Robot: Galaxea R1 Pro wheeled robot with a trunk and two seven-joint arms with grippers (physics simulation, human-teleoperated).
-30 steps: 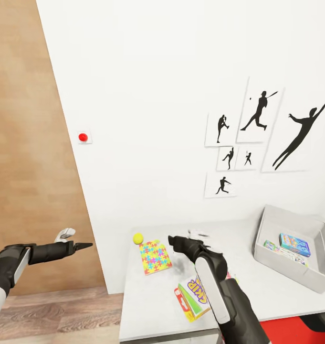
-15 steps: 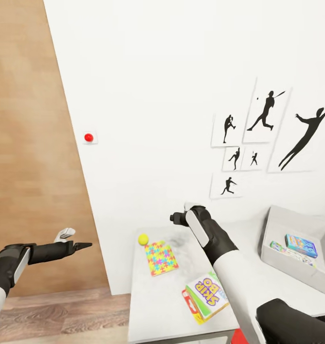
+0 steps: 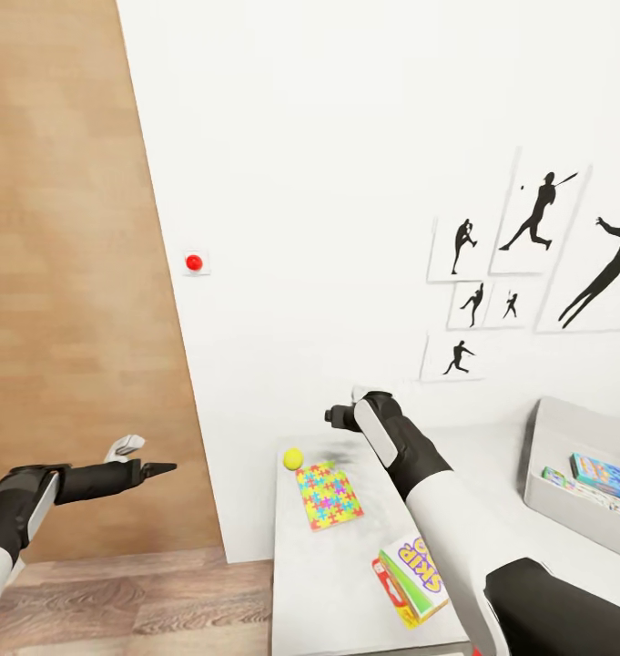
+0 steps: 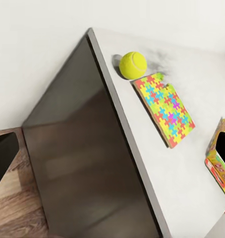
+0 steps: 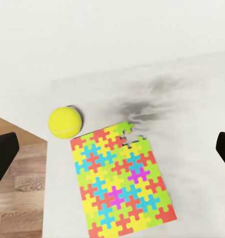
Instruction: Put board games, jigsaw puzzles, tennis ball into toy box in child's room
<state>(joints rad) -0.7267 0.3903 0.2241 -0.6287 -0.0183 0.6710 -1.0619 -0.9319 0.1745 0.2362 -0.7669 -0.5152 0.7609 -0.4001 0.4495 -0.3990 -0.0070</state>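
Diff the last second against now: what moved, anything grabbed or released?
The right end effector rose from low over the table to above its far edge, open and empty. The camera panned, sliding everything rightward in the head view. Nothing grabbed or released. The tennis ball, jigsaw puzzle, Skip-Bo box, toy box and left end effector stayed put.

A tennis ball [image 4: 133,65] sat on the pale tabletop [image 4: 201,89] just beside a jigsaw puzzle [image 4: 164,109]; a dark cabinet side [image 4: 87,163] dropped below.
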